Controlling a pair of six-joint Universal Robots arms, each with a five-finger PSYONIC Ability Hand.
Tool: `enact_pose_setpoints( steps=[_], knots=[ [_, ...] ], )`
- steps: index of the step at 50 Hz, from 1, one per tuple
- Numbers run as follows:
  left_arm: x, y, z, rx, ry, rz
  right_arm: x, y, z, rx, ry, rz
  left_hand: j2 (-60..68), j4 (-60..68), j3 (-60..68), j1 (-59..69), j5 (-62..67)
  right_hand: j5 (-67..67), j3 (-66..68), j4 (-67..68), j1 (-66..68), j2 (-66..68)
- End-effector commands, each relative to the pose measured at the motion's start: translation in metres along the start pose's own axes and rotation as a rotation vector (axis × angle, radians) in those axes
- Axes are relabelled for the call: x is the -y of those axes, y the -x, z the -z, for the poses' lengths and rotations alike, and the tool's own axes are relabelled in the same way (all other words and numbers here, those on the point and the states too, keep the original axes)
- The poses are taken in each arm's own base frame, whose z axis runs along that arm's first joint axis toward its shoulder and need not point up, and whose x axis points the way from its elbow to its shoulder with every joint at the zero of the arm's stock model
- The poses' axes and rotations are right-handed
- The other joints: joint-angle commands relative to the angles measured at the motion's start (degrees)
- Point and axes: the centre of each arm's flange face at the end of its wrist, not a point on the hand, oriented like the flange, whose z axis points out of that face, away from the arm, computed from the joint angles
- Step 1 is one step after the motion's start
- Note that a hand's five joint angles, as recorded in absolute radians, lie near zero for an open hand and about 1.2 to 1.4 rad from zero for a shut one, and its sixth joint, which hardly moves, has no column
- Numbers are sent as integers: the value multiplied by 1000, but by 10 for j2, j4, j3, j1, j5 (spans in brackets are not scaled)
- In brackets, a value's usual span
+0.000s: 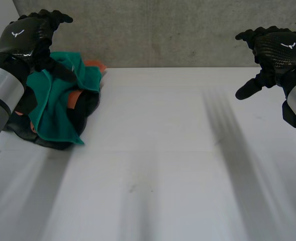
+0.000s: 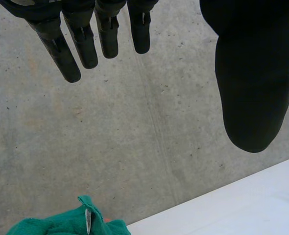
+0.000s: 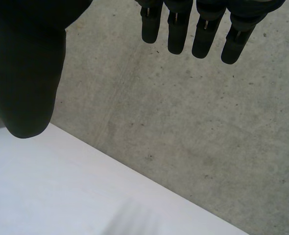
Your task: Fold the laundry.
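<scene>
Left hand point(image 1: 30, 35) and right hand point(image 1: 276, 50) raised, both empty.
I read both sets of fingers point(image 2: 81, 44) as straight and wide of the thumb. Left hand hangs over the laundry heap point(image 1: 57, 118) at the tabletop's point(image 1: 163, 150) far left corner: green cloth point(image 1: 88, 78) crumpled over a black garment point(image 1: 88, 110), something orange point(image 1: 94, 65) behind.

Robotics laboratory or test cell, as is suggested by the fittings. A plain white counter point(image 1: 188, 165) is set against a wall of bare grey concrete point(image 1: 163, 35). A left robot hand point(image 1: 30, 32) and a right robot hand point(image 1: 276, 47) are held above it, and crumpled laundry point(image 1: 57, 110) is heaped at its far left corner.
</scene>
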Motion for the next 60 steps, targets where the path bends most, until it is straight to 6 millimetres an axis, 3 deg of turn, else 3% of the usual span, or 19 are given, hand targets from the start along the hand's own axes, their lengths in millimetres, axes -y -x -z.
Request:
enact_pose_setpoints(
  steps=[1,10,18,22,25,29,30,31,33,36,40,45,47,49,51,53,54,56,60],
  knots=[
    [-11,11,-16,32,22,-55,-1,0,0,1,3,1,-43,-44,-41,-40,-42,-57,-59,-59,-53,-57],
    [-44,60,-44,187,105,-229,-1,0,0,1,5,1,-44,-45,-43,-42,-44,-57,-59,-59,-53,-57],
    [-96,91,-77,248,136,-344,-4,1,0,3,12,2,-43,-44,-41,-40,-42,-57,-59,-59,-53,-57],
    [-125,117,-85,295,202,-419,-6,2,0,6,18,6,-33,-34,-31,-30,-32,-57,-59,-59,-53,-57],
    [-135,130,-89,309,229,-462,-7,2,0,6,23,12,-8,-9,-6,-5,-7,-57,-59,-59,-53,-57],
    [-150,134,-92,307,260,-484,-9,2,0,7,27,18,283,282,285,285,283,-57,-59,-59,-53,-57],
    [-150,135,-93,309,255,-487,-9,2,0,7,27,18,477,476,478,479,477,-57,-59,-59,-53,-57],
    [-149,135,-94,309,251,-486,-9,2,0,7,27,18,574,573,575,576,574,-57,-59,-59,-53,-57],
    [-147,135,-95,310,243,-483,-9,2,0,7,29,17,642,641,643,644,642,-57,-59,-59,-53,-57],
    [-138,129,-96,304,218,-484,-9,2,0,7,27,18,642,641,643,644,642,-57,-59,-59,-53,-57],
    [-99,105,-96,276,114,-450,-5,1,1,4,17,19,642,641,643,644,642,-57,-59,-59,-53,-57],
    [-46,54,-87,179,-39,-311,-3,1,1,2,9,19,642,641,643,644,642,-57,-59,-59,-53,-57],
    [-26,45,-83,162,-91,-263,0,0,2,-1,-1,20,642,641,643,644,642,-57,-59,-59,-53,-57],
    [-21,46,-84,162,-108,-240,2,-1,3,-1,-4,21,642,641,643,644,642,-57,-59,-59,-53,-57],
    [-24,49,-86,168,-99,-237,3,-1,4,-3,-7,21,642,641,643,644,642,-57,-59,-59,-53,-57],
    [-45,59,-91,185,-39,-237,3,-1,4,-4,-10,21,74,73,76,77,75,-57,-59,-59,-53,-57],
    [-53,63,-92,193,-15,-237,4,-2,5,-4,-14,22,-58,-59,-57,-56,-58,-57,-59,-59,-53,-57],
    [-73,78,-95,220,49,-241,5,-2,5,-5,-17,22,-13,-14,-11,-10,-12,-57,-59,-59,-53,-57],
    [-92,111,-98,281,116,-275,6,-3,5,-5,-21,23,-33,-34,-31,-30,-32,-57,-59,-59,-53,-57]
  ],
)
